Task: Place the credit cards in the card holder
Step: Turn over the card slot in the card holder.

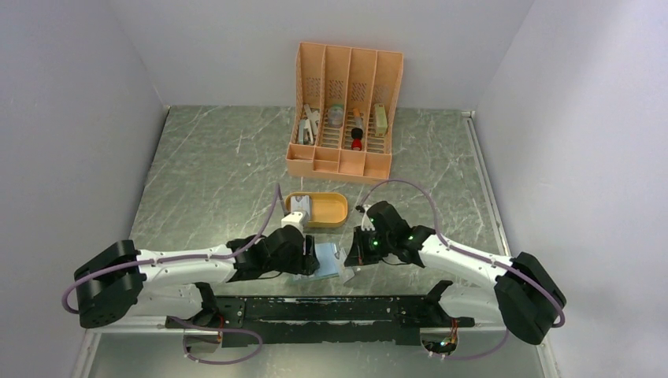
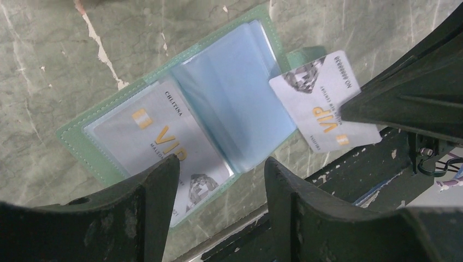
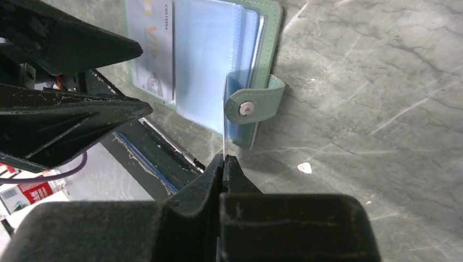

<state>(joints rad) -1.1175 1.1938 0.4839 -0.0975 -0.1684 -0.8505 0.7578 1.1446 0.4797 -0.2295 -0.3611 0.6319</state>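
Observation:
The card holder [image 2: 109,128] lies open on the table, a grey-green wallet with clear pockets; in the top view it sits between both grippers [image 1: 324,260]. One credit card [image 2: 155,136] marked VIP sits in its left pocket. My right gripper [image 3: 224,159] is shut on a second credit card [image 2: 319,101], seen edge-on in the right wrist view [image 3: 224,144], its far edge at the clear pockets by the snap strap [image 3: 254,103]. My left gripper [image 2: 221,169] is open over the holder's near edge, with nothing between its fingers. Another credit card [image 1: 299,209] lies in the orange tray.
The orange oval tray [image 1: 331,211] sits just beyond the holder. A tall orange slotted organizer [image 1: 344,110] with small items stands at the back. The black mounting rail [image 1: 315,307] runs along the near edge, close under both grippers.

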